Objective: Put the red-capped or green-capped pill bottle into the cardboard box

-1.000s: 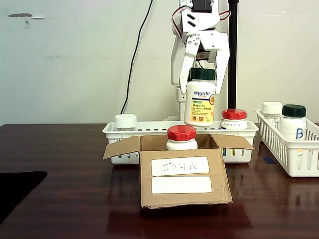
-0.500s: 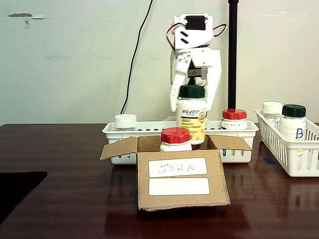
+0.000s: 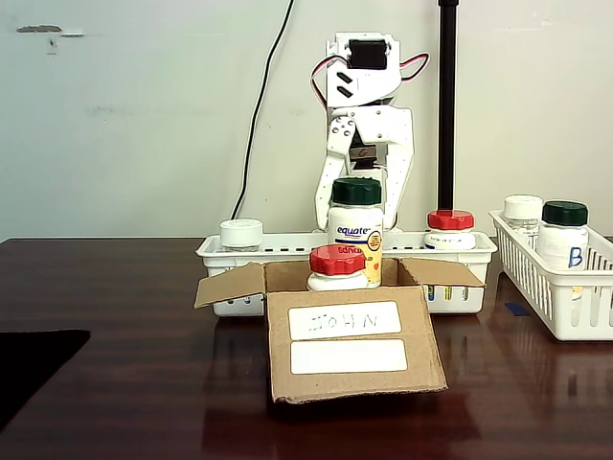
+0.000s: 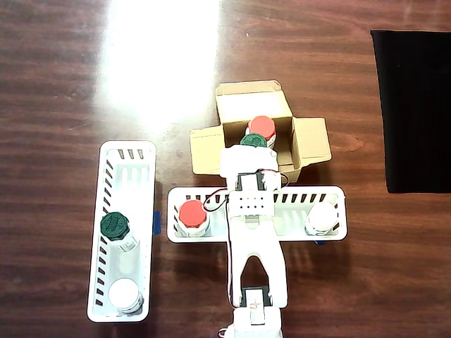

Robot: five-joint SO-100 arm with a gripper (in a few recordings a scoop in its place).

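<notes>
Since the earlier frames the arm has carried the pill bottle (image 3: 355, 233) forward and down, and its lower part now sits behind the front wall of the cardboard box (image 3: 351, 342), inside the opening. Its label reads "equate" in blue, with yellow bands below; the smaller print is too fine to read. On the box front the upper white label carries the handwritten "JOHN" and the lower one is blank.

Just in front of the pill bottle, a red-capped bottle (image 3: 336, 267) stands in the box and hides the lower left of its label. Behind the box runs a long white basket (image 3: 222, 257) holding a white-capped bottle (image 3: 240, 234) and another red-capped one (image 3: 450, 229). At the right of the fixed view, a second white basket (image 3: 565, 308) holds a green-capped bottle marked with a blue "B" (image 3: 563, 235) and a white-capped one (image 3: 523, 213).

White fingers of the gripper (image 3: 365, 188) reach down on either side of the dark green cap, widely parted and clamped on it. From overhead, the cap (image 4: 253, 141) shows just beyond the gripper, beside the red cap inside the box (image 4: 235, 104).
</notes>
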